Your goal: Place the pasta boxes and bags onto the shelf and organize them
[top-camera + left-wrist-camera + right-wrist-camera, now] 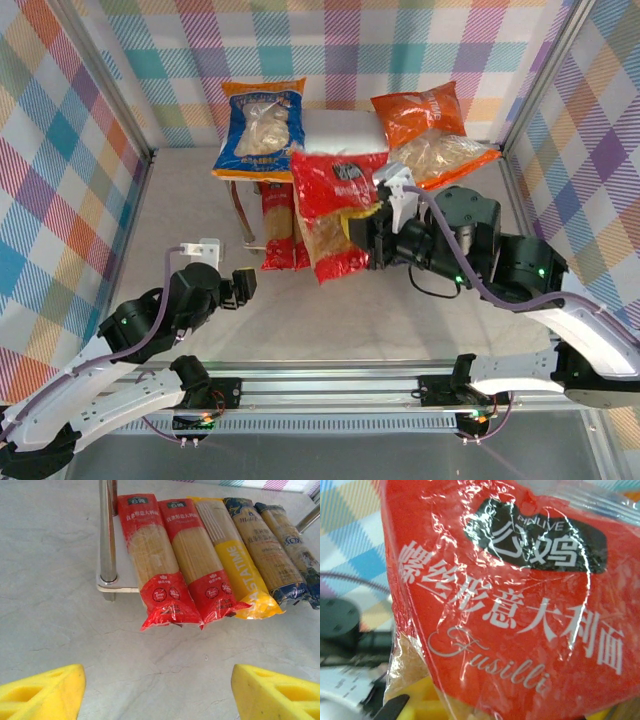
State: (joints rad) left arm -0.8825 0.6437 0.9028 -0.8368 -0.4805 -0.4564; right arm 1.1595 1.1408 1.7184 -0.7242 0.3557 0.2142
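- Top external view: the shelf (340, 132) kept one bare gap on its upper board, between the blue-and-orange bag (262, 120) and the orange bag (425, 125); the fit looked tight.
- The red bag (335, 190) hung before the shelf front, pinched at one edge by the closed right end effector (372, 235); it could sag, slip, or shove a neighbour off.
- Left wrist view: five spaghetti packs (190, 555) lay side by side on the lower board, ends overhanging.
- The left end effector (157, 690) hovered with fingers apart, empty, above the surface (50, 605).
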